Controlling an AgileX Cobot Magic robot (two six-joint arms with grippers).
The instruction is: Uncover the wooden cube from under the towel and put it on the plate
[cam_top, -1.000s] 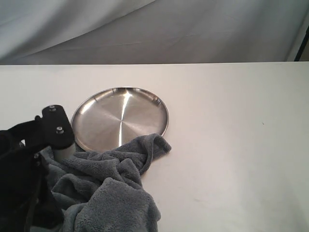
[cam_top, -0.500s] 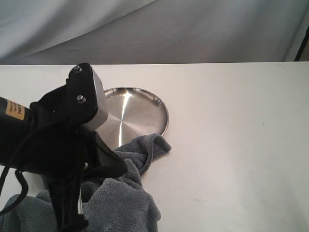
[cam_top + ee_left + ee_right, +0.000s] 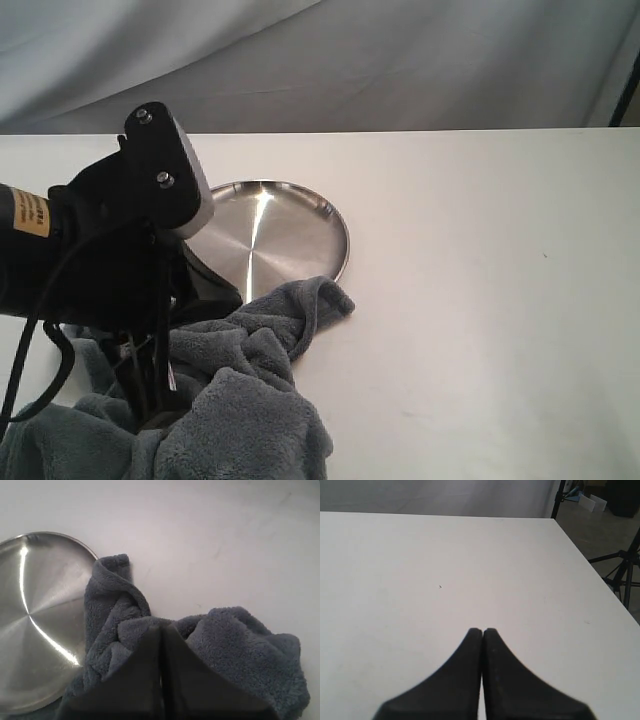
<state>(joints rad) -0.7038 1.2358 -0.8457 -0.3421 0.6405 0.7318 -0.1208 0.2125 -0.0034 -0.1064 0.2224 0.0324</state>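
Note:
The dark grey-blue towel (image 3: pixel 245 400) lies bunched at the table's front left, one fold lapping over the near rim of the shiny steel plate (image 3: pixel 275 230). No wooden cube shows in any view. My left arm (image 3: pixel 110 260) hangs over the towel's left part. In the left wrist view the left gripper (image 3: pixel 161 626) is shut, its tips in the air above the towel; no cloth shows between the fingers. The right gripper (image 3: pixel 482 630) is shut over bare table and is outside the exterior view.
The white table (image 3: pixel 480 300) stretches to the right of the plate and towel. A grey cloth backdrop (image 3: pixel 350 60) hangs behind it. In the right wrist view the table edge (image 3: pixel 592 565) runs alongside stands and boxes on the floor.
The left arm rose from the low front left, swung over the towel, then drew slightly left. The towel's left part shifted; its fold on the plate rim stayed.

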